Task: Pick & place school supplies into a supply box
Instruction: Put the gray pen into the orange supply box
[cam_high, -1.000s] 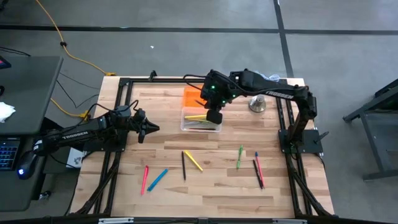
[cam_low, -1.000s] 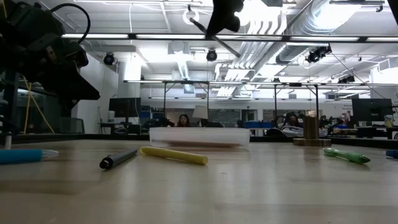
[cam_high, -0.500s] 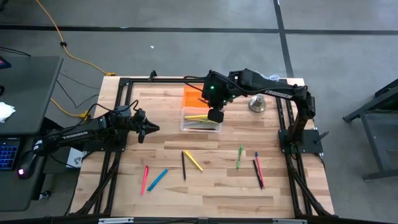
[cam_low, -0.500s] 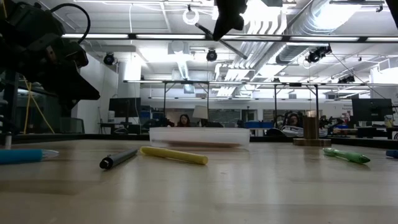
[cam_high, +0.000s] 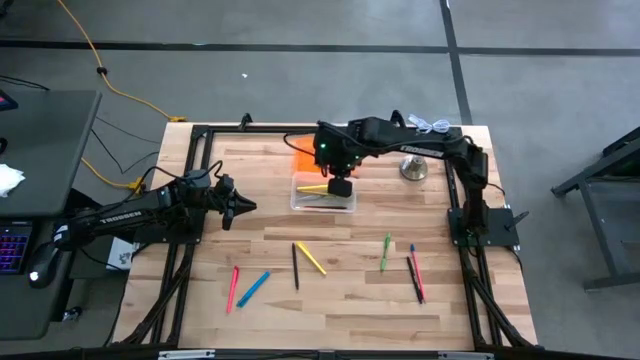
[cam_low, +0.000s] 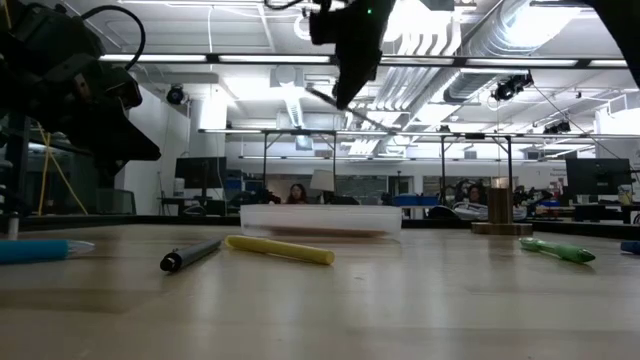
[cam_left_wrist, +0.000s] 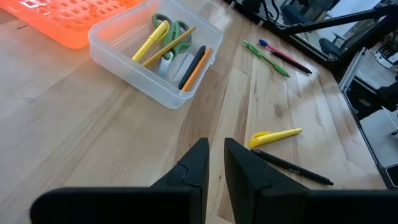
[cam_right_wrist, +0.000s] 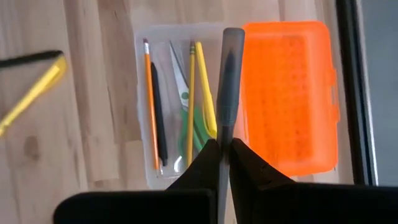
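Right claw (cam_right_wrist: 219, 152) above the clear box (cam_high: 323, 193) at the tabletop's (cam_high: 350, 300) far middle — fingers pinched tight on a grey pen (cam_right_wrist: 227, 74), which juts forward over the box's edge beside the orange lid (cam_right_wrist: 289, 93). In the box already: green-handled scissors (cam_right_wrist: 189, 115), a yellow marker (cam_right_wrist: 205, 87), a yellow pencil (cam_right_wrist: 191, 93), an orange pencil (cam_right_wrist: 150, 93) and a black pen (cam_right_wrist: 158, 106). Left claw (cam_left_wrist: 214, 163) off to the left side of the tabletop, fingers a narrow gap apart, nothing between them. Loose on the near half — a yellow highlighter (cam_high: 311, 258) beside a black pen (cam_high: 295, 266), a pink pen (cam_high: 233, 287) next to a blue marker (cam_high: 253, 288), a green pen (cam_high: 385, 251), plus a red pen (cam_high: 416, 270) and dark pen (cam_high: 413, 280) lying close together. Silver bell (cam_high: 414, 167) near the right arm's base.
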